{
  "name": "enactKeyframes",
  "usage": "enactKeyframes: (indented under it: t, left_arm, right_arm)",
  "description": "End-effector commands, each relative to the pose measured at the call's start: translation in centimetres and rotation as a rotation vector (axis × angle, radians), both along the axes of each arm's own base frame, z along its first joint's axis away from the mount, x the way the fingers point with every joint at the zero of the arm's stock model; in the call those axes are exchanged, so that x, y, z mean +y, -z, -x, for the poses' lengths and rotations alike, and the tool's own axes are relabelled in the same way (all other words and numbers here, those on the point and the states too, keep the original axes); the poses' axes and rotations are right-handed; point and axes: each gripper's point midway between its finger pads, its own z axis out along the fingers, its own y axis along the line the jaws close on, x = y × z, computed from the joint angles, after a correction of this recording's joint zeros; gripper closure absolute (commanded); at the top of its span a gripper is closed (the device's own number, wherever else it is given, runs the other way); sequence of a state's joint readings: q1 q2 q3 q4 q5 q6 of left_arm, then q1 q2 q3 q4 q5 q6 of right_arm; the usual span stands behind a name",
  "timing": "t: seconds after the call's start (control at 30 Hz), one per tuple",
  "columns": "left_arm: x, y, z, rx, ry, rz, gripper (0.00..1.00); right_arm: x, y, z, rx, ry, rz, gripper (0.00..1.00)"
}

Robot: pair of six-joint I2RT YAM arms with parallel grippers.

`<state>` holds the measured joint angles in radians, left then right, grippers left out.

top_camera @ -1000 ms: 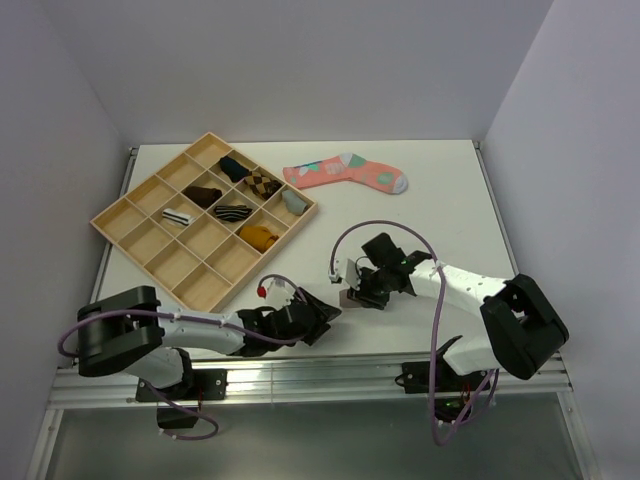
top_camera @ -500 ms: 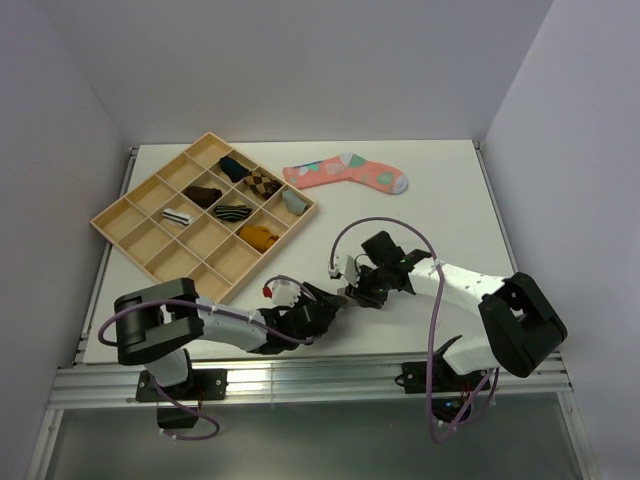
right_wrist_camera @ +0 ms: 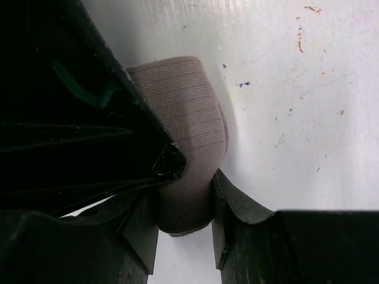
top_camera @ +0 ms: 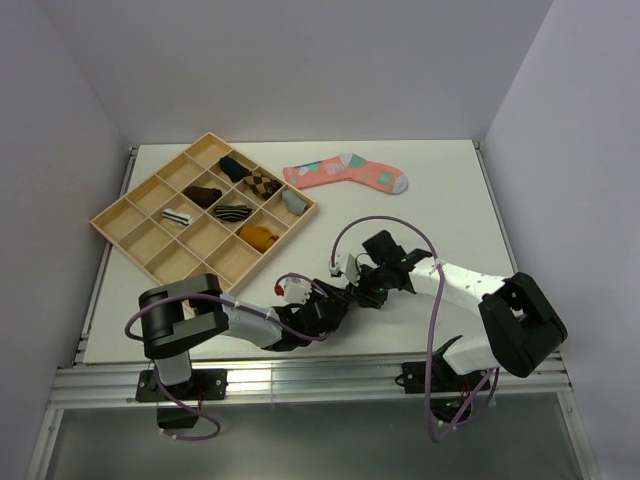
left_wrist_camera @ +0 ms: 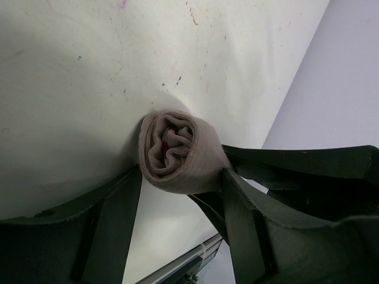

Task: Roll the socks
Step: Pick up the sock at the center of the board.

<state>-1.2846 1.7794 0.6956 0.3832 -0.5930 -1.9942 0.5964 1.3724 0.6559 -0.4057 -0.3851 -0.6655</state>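
Showing the rolled taupe-brown sock (left_wrist_camera: 180,151) at the near middle of the white table (top_camera: 450,200), where both arms meet. Left gripper (left_wrist_camera: 181,177): fingers still closing on either side of the roll, whose spiral end faces the wrist camera. Right gripper (right_wrist_camera: 183,216): pinching the same roll across its ribbed body, just beside a left finger. Far left, a wooden compartment tray (top_camera: 150,178) holding several small rolled socks; far centre, a flat coral-pink sock (top_camera: 345,172).
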Motion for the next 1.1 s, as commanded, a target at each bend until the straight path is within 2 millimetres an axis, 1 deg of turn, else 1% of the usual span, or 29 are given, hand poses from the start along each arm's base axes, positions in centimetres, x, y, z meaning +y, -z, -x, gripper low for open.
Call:
enactKeyframes:
  t: [0.0, 0.2, 0.3, 0.43, 0.63, 0.73, 0.9, 0.93, 1.03, 1.07]
  left_arm:
    - [0.2, 0.7, -0.9, 0.190, -0.226, 0.221, 0.38]
    - [0.9, 2.1, -1.0, 0.206, -0.260, 0.197, 0.41]
    - [1.0, 2.5, -1.0, 0.213, -0.277, 0.195, 0.42]
    - [1.5, 2.9, -1.2, 0.204, -0.300, 0.201, 0.44]
    - [1.2, 3.6, -1.3, 0.205, -0.302, 0.195, 0.47]
    - [1.4, 4.0, -1.3, 0.208, -0.305, 0.201, 0.50]
    - [1.3, 4.2, -1.2, 0.202, -0.295, 0.203, 0.62]
    - [1.3, 4.2, -1.2, 0.200, -0.293, 0.204, 0.67]
    - [1.2, 4.4, -1.1, 0.194, -0.275, 0.209, 0.75]
    - [1.2, 4.4, -1.1, 0.190, -0.271, 0.207, 0.81]
  right_arm:
    - [1.2, -1.2, -0.6, -0.008, -0.007, -0.046, 1.00]
    - [1.4, -1.4, 0.3, 0.014, -0.031, -0.066, 1.00]
    - [1.5, -1.6, 0.4, 0.014, -0.040, -0.075, 1.00]
    - [1.6, -1.9, 1.1, 0.029, -0.061, -0.092, 1.00]
    - [1.8, -2.5, 2.2, 0.054, -0.106, -0.121, 1.00]
    - [1.8, -2.6, 2.4, 0.050, -0.113, -0.129, 1.00]
    - [1.8, -2.7, 2.9, 0.059, -0.132, -0.136, 1.00]
    - [1.8, -2.7, 2.9, 0.059, -0.134, -0.137, 1.00]
    - [1.8, -3.0, 2.9, 0.053, -0.140, -0.140, 1.00]
    - [1.7, -3.0, 2.9, 0.053, -0.141, -0.139, 1.00]
